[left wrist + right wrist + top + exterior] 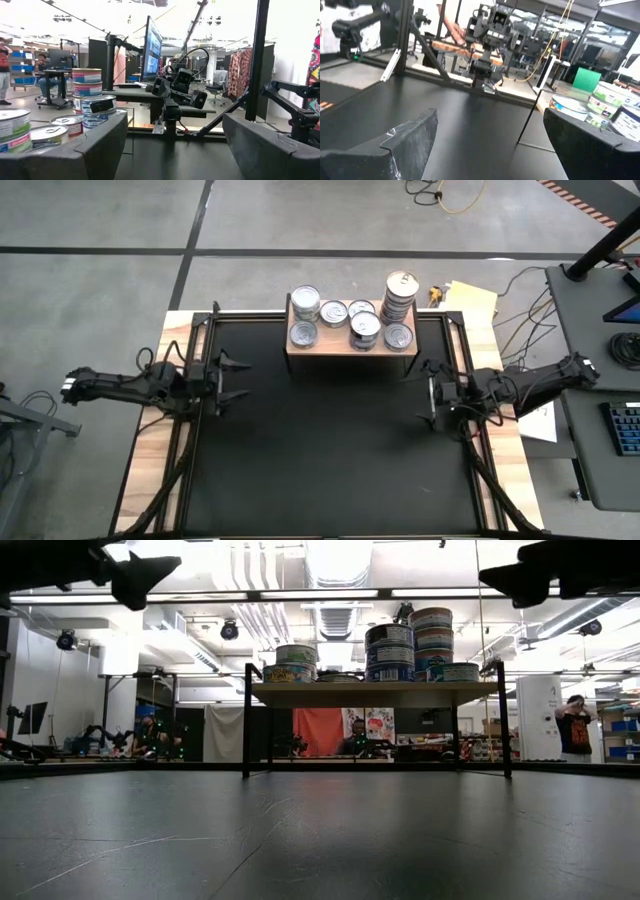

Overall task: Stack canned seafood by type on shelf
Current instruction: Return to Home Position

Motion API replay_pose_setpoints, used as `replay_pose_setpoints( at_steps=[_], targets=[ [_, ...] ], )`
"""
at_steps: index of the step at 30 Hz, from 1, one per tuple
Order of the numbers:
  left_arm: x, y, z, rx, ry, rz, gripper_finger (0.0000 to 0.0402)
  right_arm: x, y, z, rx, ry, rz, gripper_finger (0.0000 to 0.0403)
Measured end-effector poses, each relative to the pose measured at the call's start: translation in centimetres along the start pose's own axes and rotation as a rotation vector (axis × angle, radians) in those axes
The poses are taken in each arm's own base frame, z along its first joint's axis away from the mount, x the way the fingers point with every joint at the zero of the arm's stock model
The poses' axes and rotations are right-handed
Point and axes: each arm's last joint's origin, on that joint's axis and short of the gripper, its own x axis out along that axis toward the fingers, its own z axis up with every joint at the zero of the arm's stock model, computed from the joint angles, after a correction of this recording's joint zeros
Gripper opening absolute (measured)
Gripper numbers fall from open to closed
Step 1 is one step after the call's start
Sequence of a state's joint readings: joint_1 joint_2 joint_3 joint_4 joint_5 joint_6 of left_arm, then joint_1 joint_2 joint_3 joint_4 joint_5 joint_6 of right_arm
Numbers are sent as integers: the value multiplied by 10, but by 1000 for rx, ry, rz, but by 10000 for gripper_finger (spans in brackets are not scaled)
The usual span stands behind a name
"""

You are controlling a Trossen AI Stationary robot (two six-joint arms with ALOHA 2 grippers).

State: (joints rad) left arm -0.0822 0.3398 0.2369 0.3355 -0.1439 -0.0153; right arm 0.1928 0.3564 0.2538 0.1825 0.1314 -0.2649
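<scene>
The shelf (350,352), a light wooden board on dark legs, stands at the middle of the table's far edge. The canned seafood (365,328) sits on it: single tins, low stacks, and a tall stack (401,295) at its right end. The low view shows these tins (390,650) resting on the board (375,693). My left gripper (235,377) hovers open at the table's left side, level with the shelf's near edge and clear of it. My right gripper (425,392) hovers open at the right side. Neither has anything between its fingers (100,145) (410,142).
Black tabletop (330,460) with wooden side strips and dark frame rails (190,430). Beyond the far right corner lie a yellow sheet (470,300) and cables; a desk with a keyboard (625,425) stands to the right. People show in the room behind (575,725).
</scene>
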Motion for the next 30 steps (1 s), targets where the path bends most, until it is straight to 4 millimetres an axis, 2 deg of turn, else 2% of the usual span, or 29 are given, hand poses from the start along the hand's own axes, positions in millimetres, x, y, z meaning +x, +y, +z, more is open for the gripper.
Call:
replay_pose_setpoints(
  at_steps=[10,14,24,30],
  targets=[
    [-24,4,1,6,-44,4,311,-29,-2,-9,35,-83,-23,354],
    [-34,5,-7,7,-79,4,311,-41,-3,-11,45,-105,-30,354],
    [-34,7,-48,-9,-57,29,311,-36,2,-27,57,-105,-26,354],
    [-32,7,-53,2,-3,32,311,-30,9,-49,27,-121,-24,354]
  ],
)
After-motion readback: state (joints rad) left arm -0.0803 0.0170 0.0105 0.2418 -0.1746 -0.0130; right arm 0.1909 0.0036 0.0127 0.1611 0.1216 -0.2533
